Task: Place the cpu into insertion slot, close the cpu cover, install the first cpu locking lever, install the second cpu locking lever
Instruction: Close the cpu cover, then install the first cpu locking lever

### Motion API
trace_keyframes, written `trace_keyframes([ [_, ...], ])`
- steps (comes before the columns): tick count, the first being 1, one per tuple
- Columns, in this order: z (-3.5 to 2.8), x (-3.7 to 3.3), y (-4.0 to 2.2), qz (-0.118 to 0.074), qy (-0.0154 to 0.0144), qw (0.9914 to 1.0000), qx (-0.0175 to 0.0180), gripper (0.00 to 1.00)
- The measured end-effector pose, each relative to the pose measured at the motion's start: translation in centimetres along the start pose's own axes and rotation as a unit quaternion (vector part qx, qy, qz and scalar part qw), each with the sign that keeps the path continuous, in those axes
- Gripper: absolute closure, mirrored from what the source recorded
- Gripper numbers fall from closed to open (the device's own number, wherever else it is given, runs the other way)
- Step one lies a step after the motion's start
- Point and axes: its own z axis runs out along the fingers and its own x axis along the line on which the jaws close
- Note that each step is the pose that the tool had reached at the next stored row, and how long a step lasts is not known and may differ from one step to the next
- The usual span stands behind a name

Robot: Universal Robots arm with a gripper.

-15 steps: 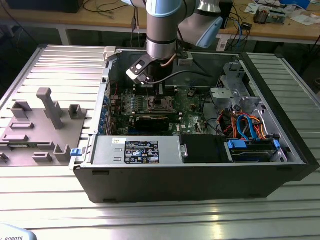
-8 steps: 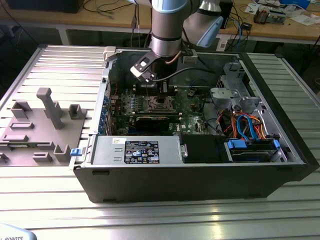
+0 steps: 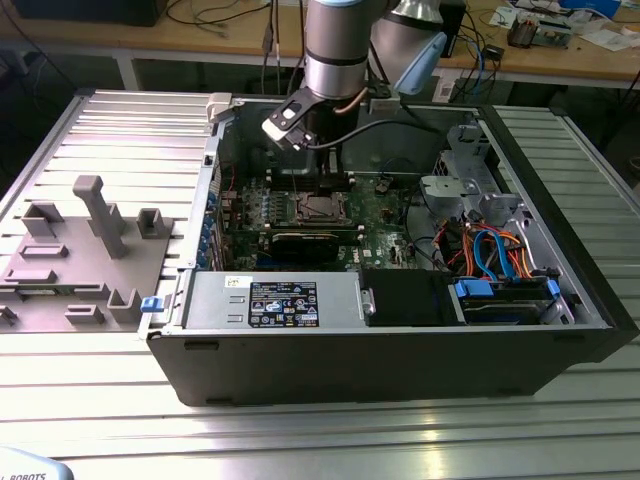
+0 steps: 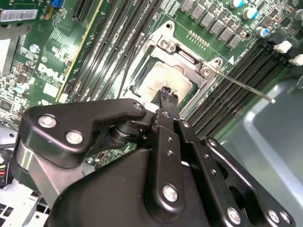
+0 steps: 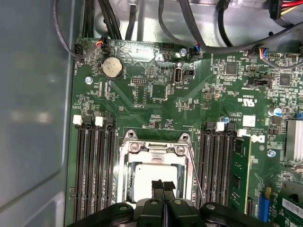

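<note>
The cpu (image 5: 144, 171) lies in the insertion slot (image 3: 318, 207) on the green motherboard, its pale face (image 4: 156, 78) showing through the open centre of the cpu cover (image 5: 125, 163). That silvery frame (image 4: 182, 53) lies flat over the chip. A thin metal locking lever (image 4: 246, 88) sticks out free beside the socket, and in the first wrist view this lever (image 5: 196, 179) runs along the cover's edge. My gripper (image 5: 163, 185) is shut with its black fingertips pressed together and nothing between them. In the second wrist view the gripper (image 4: 166, 92) hovers right over the cpu face.
Black memory slots (image 5: 92, 170) flank the socket on both sides. The open computer case (image 3: 560, 330) walls it in, with a drive cage and coloured cables (image 3: 490, 250) on the exterior view's right and a power supply (image 3: 275, 300) in front. A grey fixture (image 3: 80, 250) lies outside on the left.
</note>
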Motion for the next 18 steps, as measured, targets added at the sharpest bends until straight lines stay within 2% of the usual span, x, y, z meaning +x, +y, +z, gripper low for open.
trace_keyframes([
  [7,-1.38,-0.05,0.01,0.000,0.0000,1.00000,0.0000,0.89],
  [10,-2.19,-0.08,0.01,0.000,0.0001,1.00000,-0.0001,0.89],
  [16,-2.20,-0.08,0.01,-0.001,-0.0001,1.00000,-0.0001,0.89],
  [18,-2.21,-0.08,0.01,-0.009,-0.0002,0.99996,-0.0003,0.89],
])
